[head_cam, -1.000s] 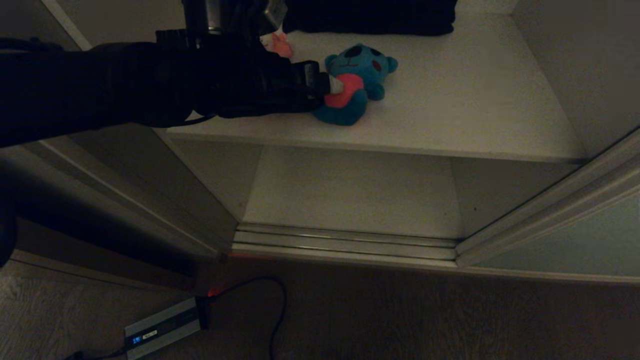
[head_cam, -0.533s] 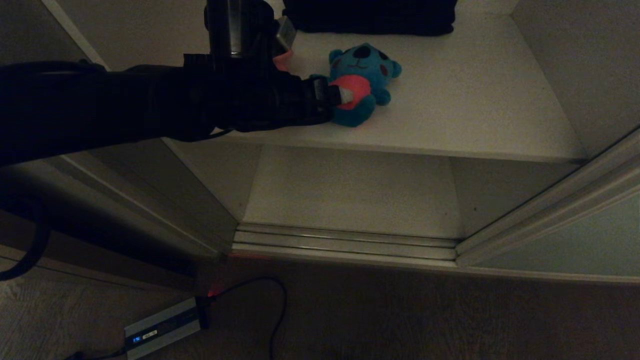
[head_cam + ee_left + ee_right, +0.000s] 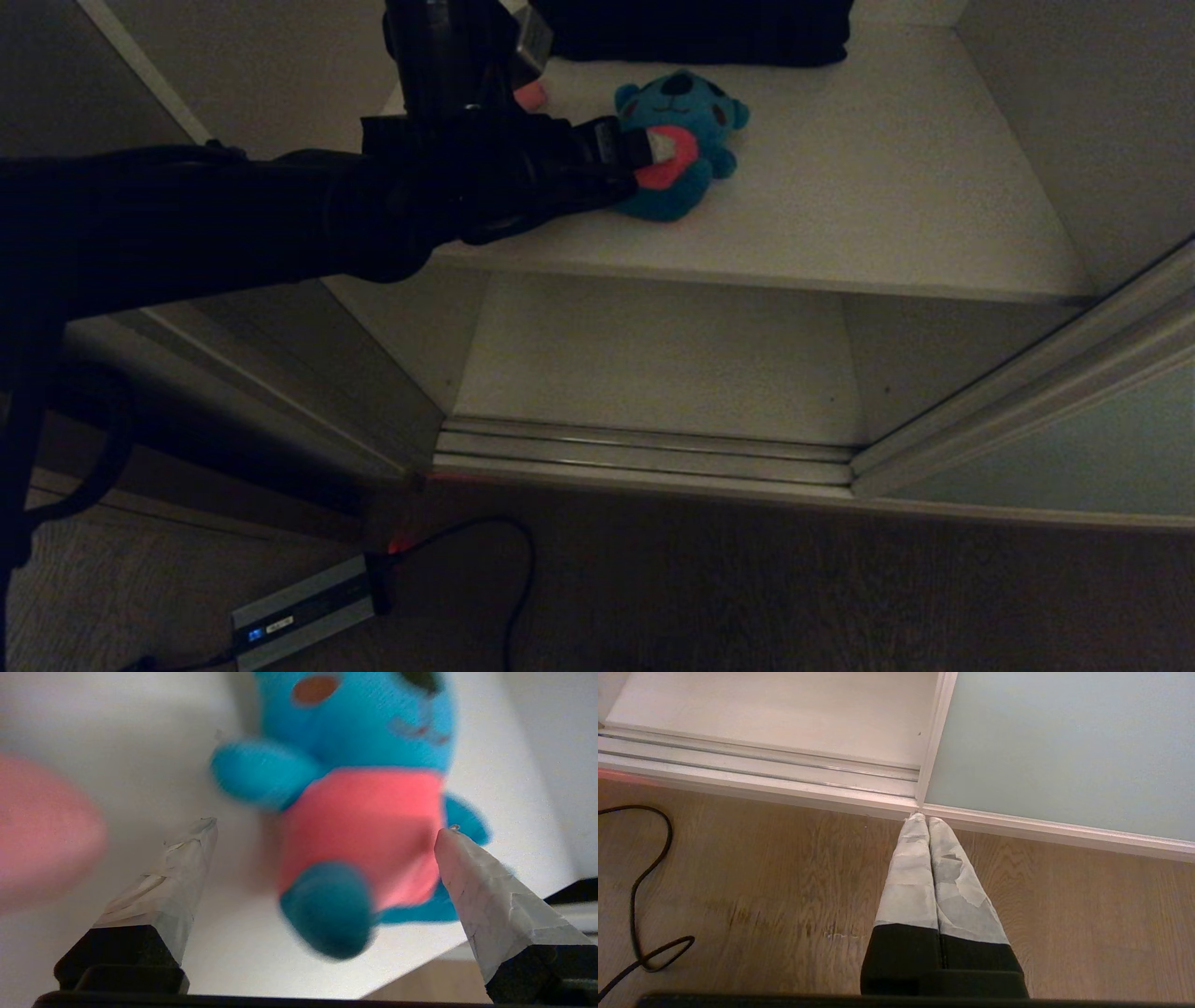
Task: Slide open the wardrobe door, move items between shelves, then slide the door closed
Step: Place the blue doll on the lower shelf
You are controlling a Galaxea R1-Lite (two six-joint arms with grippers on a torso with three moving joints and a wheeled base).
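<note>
Off-white shelf (image 3: 887, 215): flat, plain, matte board, upper level of the wardrobe; a second shelf (image 3: 653, 355) lies lower, behind the metal track (image 3: 644, 453).
Floor (image 3: 761, 882): brown wood-grain boards, with a black cable (image 3: 640, 891) and a small grey box (image 3: 303, 611).
Sliding wardrobe door (image 3: 1064, 746): pale grey-green, smooth panel in a thin light frame, pushed to the right side.
Blue plush toy (image 3: 686, 140): soft, round, with red belly; it lies on the upper shelf near the front edge.
Pink plush toy (image 3: 530, 95): only a small part is seen behind the left arm.
Dark cloth (image 3: 691, 33): folded, at the back of the upper shelf.
Left hand (image 3: 327, 828): wide open, taped fingers (image 3: 182, 868) on both sides of the blue toy, not squeezing it.
Right hand (image 3: 928, 820): closed, empty, pointing down above the floor, near the door frame.
</note>
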